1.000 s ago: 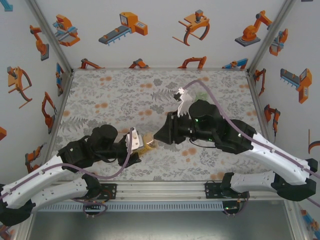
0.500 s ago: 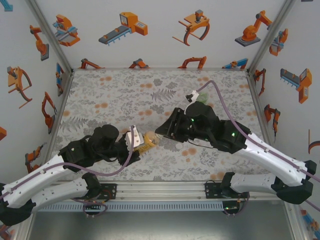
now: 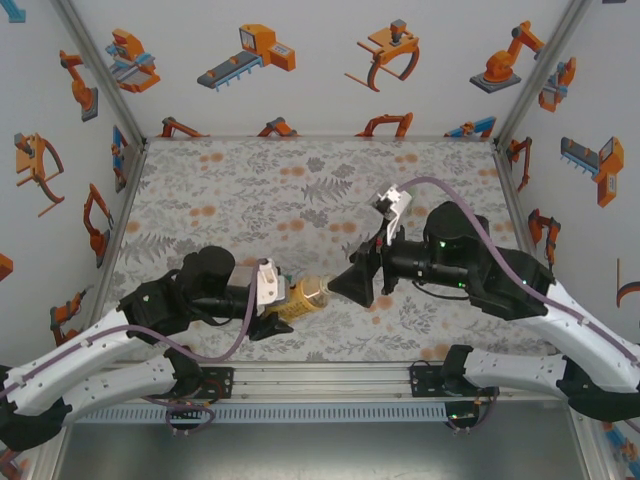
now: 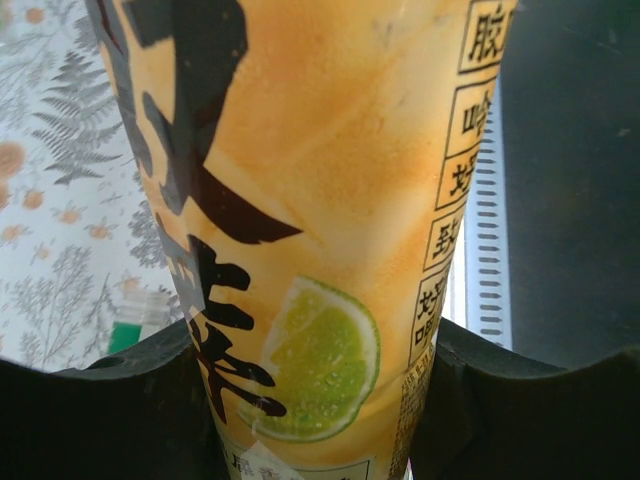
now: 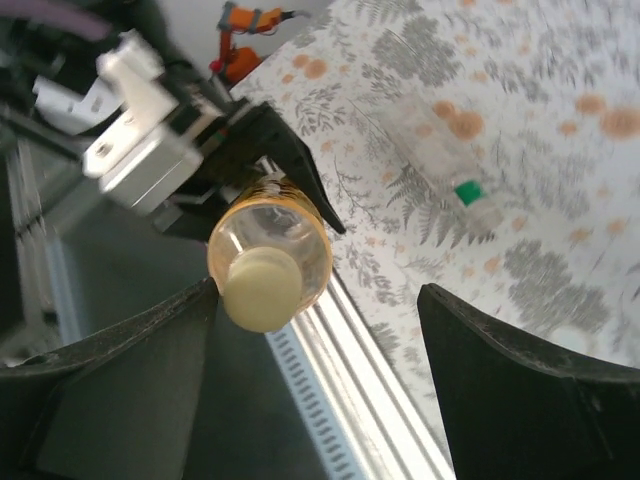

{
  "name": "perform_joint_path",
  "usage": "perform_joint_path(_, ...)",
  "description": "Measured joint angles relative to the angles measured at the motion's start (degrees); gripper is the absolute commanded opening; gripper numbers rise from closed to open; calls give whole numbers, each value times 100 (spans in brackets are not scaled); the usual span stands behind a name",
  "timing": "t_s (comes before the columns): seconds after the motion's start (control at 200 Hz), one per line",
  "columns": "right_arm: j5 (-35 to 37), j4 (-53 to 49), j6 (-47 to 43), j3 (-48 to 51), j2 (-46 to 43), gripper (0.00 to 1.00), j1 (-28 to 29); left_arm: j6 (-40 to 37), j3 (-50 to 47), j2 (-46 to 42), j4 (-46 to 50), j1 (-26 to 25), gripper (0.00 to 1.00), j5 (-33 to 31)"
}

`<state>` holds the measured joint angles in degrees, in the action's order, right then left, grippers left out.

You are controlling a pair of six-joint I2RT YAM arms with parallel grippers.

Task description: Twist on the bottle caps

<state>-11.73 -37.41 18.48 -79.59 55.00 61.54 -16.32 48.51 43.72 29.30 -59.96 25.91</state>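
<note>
While the left jaws hold it, the amber bottle (image 5: 305, 238) seems pale-capped.

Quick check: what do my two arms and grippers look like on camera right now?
Left arm and right arm: white shells, black joints, a purple-grey cable looping to each wrist. Left gripper and right gripper have black fingers and a white camera bracket.

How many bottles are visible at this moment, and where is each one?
2. The amber bottle is held in the left gripper. A clear bottle with a green cap lies on the table. Another may be hidden.
</note>
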Motion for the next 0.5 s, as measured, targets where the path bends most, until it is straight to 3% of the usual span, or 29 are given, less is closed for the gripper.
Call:
perform_joint_path(0.27,-1561,-686,-2874,-444,131,67,0,-111,129,306,223,0,0,732)
perform_joint_path(0.501,-1958,-992,-3939,-470,326,57,0,-114,199,323,267,0,0,1008)
